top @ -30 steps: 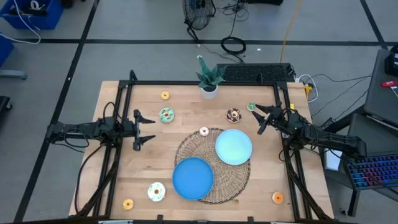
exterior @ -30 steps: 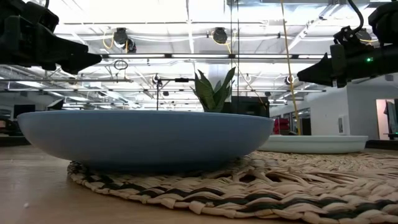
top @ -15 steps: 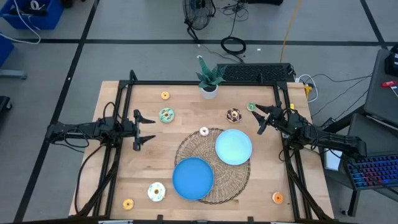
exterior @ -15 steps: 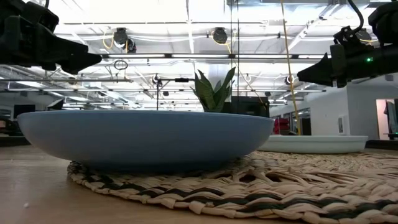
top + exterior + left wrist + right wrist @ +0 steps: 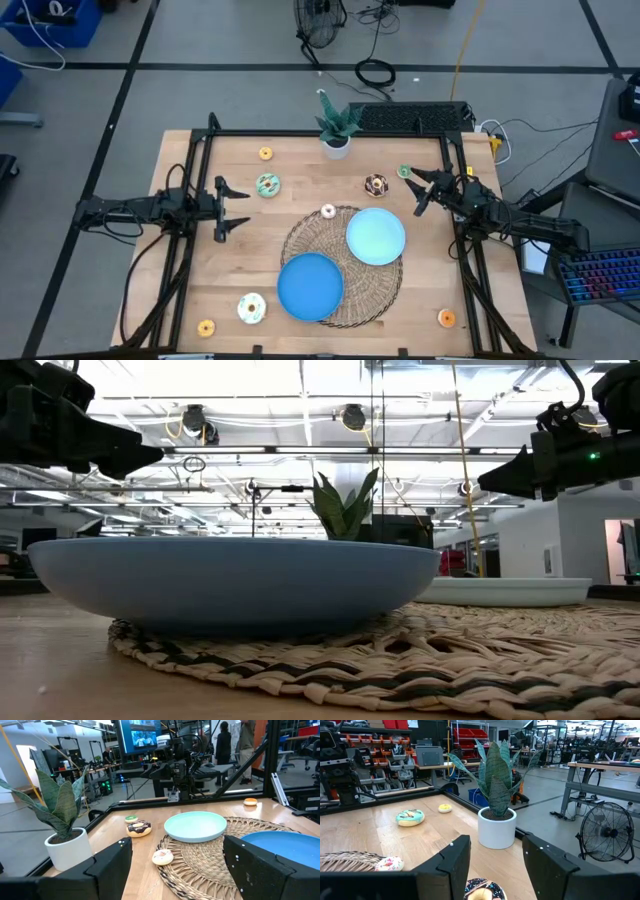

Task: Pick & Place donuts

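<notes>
You get even, bright overhead light across the pale wooden table (image 5: 250, 260), with only soft, short shadows. In the low view, ceiling lamps glare white, and the near woven straw mat (image 5: 400, 660) blurs. Both wrist views stay sharp and evenly lit.

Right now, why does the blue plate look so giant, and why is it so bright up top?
Low view: the camera sits at table height close by the blue plate, so it fills the frame; ceiling lights glare white behind it, leaving both arms as dark shapes. High view: the same plate looks small, evenly lit. Left wrist view: the end effector's near fingers are big and soft-edged.
</notes>
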Controlling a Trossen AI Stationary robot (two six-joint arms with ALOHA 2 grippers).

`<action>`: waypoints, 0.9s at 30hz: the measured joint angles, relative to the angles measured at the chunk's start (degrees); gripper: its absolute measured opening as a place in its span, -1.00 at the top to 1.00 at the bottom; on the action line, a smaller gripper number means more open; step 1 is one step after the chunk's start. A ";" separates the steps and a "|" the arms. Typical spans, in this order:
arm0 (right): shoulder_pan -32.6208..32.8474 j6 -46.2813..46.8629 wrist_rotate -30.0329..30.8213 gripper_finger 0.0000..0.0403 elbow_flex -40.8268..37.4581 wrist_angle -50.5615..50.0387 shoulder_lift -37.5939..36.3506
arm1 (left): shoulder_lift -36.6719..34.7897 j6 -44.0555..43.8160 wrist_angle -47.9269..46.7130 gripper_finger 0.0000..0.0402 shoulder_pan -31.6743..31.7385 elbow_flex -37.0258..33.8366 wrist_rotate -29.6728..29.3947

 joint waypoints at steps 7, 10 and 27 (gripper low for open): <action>0.11 11.40 -0.24 0.18 0.00 0.22 0.00 | 0.00 0.00 0.00 -0.52 -0.01 0.00 -0.02; 0.11 22.20 0.02 0.18 -0.01 0.22 0.00 | 0.02 0.00 0.02 -0.52 0.00 0.00 -0.02; 0.07 30.68 -13.36 0.18 0.04 0.49 0.35 | 0.00 0.00 0.02 -0.52 -0.02 0.00 0.00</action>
